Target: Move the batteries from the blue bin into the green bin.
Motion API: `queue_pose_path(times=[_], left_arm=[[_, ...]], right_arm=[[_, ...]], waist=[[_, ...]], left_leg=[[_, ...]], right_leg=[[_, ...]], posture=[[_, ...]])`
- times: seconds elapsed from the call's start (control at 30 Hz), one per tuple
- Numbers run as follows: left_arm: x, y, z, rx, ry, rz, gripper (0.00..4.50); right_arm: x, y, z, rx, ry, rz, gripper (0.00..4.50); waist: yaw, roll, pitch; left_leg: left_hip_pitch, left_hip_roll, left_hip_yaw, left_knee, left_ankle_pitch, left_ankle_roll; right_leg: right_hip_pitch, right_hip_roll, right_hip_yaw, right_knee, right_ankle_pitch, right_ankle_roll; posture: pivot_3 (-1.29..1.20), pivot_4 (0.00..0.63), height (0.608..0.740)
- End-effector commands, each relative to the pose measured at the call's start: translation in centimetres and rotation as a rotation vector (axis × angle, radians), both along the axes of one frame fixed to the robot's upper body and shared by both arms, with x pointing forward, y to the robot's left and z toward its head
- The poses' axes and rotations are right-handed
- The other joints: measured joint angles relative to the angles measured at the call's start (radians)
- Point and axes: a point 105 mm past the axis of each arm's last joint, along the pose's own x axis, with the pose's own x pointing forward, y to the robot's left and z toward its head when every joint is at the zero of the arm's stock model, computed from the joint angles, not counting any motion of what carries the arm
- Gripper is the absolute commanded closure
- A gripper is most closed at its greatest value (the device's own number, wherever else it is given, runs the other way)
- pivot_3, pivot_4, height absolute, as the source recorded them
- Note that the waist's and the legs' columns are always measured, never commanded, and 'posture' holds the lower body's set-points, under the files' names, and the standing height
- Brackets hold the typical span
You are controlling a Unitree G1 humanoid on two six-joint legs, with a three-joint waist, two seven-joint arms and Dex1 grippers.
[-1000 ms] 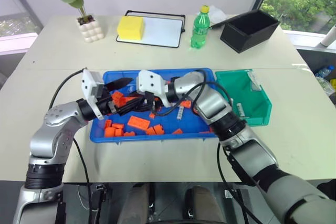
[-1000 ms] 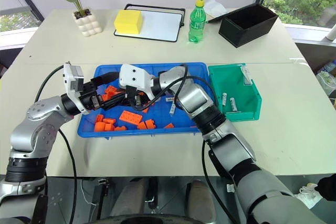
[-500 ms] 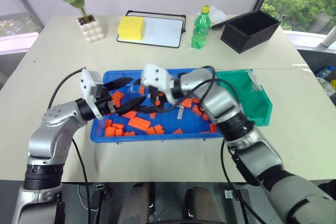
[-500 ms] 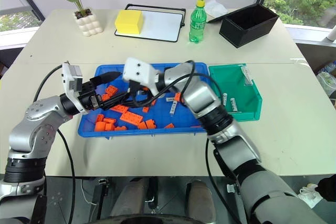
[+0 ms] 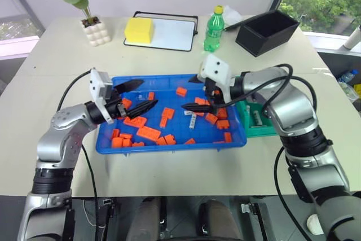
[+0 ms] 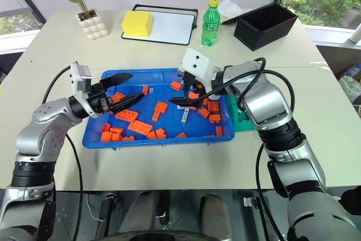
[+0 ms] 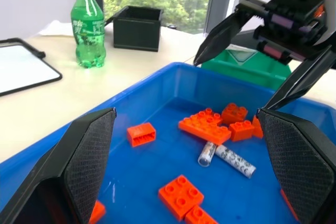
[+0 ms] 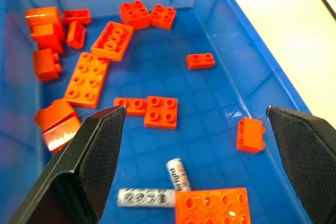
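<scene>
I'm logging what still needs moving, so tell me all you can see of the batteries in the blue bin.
Two batteries lie flat on the floor of the blue bin, silvery-white cylinders with dark printing. Their ends meet at an angle, and one end sits against an orange block. Neither gripper touches them.

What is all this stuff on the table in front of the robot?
Blue bin: one, table centre.
Orange blocks: many, scattered in the blue bin.
Batteries: two, silvery, in the blue bin.
Green bin: one, right of the blue bin.
Black box: one, far right.
Green bottle: one, far side.
Yellow sponge: one, on a white board.
Potted plant: one, far left.
Left gripper: open.
Right gripper: open.
</scene>
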Motion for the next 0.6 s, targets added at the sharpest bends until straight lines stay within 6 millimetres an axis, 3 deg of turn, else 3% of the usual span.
queue_pose_path(times=[0.03, 0.23, 0.37, 0.6], left_arm=[[0.0, -0.3, 0.7, 0.009, -0.042, -0.015, 0.0], [-0.3, -0.1, 1.0, 0.016, -0.049, -0.015, 0.0], [-0.7, 0.2, 1.1, 0.02, -0.052, 0.0, 0.0], [-1.1, 0.6, 0.9, 0.019, -0.043, 0.022, 0.0]], right_arm=[[0.9, 0.0, 0.2, 0.001, -0.038, -0.003, 0.09], [1.1, -0.4, -2.2, -0.098, -0.015, 0.066, 0.09], [1.9, -2.0, -3.7, -0.181, 0.007, 0.069, 0.09], [2.9, -3.3, -3.9, -0.197, 0.048, 0.046, 0.09]], waist=[[0.0, 0.0, 0.0], [0.001, 0.0, 0.0], [0.001, 0.0, 0.0], [0.0, 0.0, 0.0]], left_leg=[[0.0, 0.0, 0.0, 0.0, 0.0, 0.0], [0.0, 0.0, 0.0, 0.0, 0.0, 0.0], [0.0, 0.0, 0.0, 0.0, 0.0, 0.0], [0.0, 0.0, 0.0, 0.0, 0.0, 0.0]], right_leg=[[0.0, 0.0, 0.0, 0.0, 0.0, 0.0], [0.0, 0.0, 0.0, 0.0, 0.0, 0.0], [0.0, 0.0, 0.0, -0.001, 0.0, 0.0], [0.0, 0.0, 0.0, -0.001, 0.0, 0.0]], posture=[[0.0, 0.15, 0.739], [0.0, 0.15, 0.739], [0.0, 0.15, 0.739], [0.0, 0.15, 0.739]])
